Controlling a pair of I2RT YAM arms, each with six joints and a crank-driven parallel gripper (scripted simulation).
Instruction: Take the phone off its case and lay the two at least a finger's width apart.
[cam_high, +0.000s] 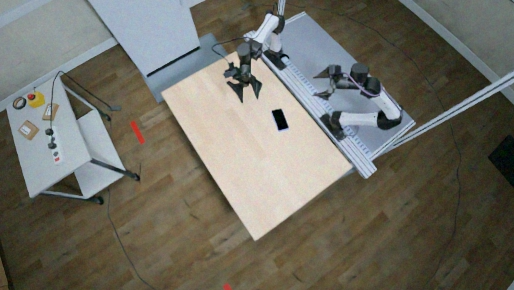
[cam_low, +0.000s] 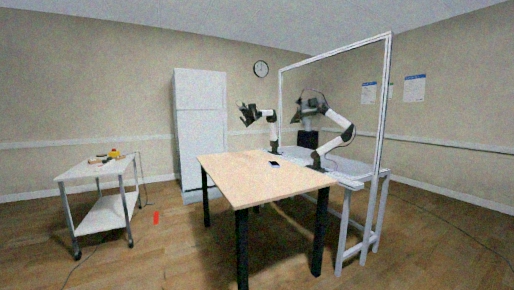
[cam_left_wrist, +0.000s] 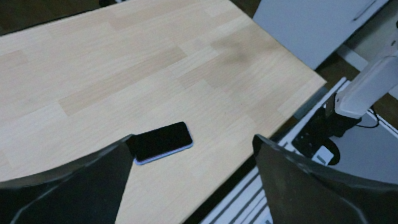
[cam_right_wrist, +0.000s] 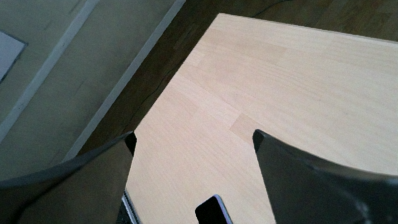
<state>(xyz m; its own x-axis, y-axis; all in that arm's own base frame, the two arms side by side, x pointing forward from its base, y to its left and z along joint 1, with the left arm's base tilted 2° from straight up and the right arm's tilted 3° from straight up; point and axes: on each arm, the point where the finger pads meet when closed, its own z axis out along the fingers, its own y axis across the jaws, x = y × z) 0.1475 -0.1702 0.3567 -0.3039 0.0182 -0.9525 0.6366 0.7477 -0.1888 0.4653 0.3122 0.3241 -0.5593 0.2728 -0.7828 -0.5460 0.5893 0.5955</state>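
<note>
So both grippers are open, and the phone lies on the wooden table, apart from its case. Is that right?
Not quite: the phone is together with its case, whose pale edge borders the dark screen in the left wrist view. It does lie on the wooden table, and the left gripper and right gripper are open.
</note>
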